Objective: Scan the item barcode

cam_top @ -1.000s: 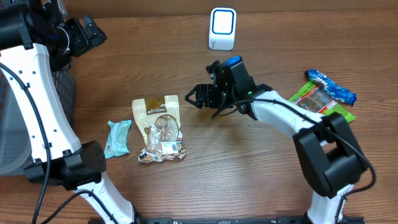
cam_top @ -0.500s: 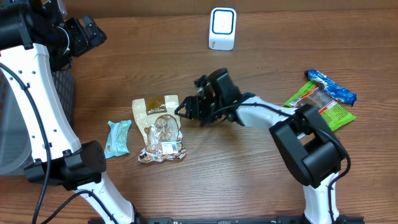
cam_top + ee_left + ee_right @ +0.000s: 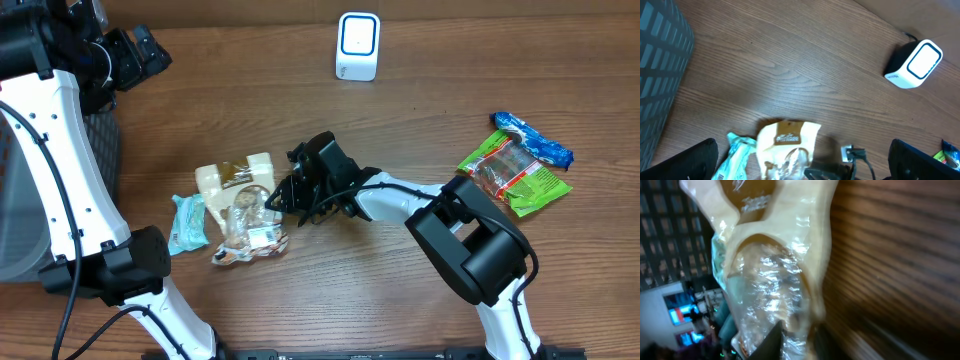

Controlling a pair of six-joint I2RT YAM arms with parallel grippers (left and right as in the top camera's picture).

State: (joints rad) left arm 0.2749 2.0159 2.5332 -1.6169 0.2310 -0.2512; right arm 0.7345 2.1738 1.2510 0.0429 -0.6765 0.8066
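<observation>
Wood-grain counter [image 3: 420,110] seen from overhead carries a tan snack pouch [image 3: 238,208] left of centre. Its rumpled right edge is pinched in the right tool [image 3: 279,197], whose jaws stand narrow. A white scanner [image 3: 357,46] stands well apart at the far edge. The left tool [image 3: 140,52] hangs spread wide at far left.

From the left wrist, the snack pouch [image 3: 787,140] lies low between the spread fingers [image 3: 687,161], with the scanner [image 3: 915,62] at upper right.

From the right wrist, the crinkled snack pouch [image 3: 775,270] fills the view, its edge meeting a dark fingertip [image 3: 771,339].
</observation>
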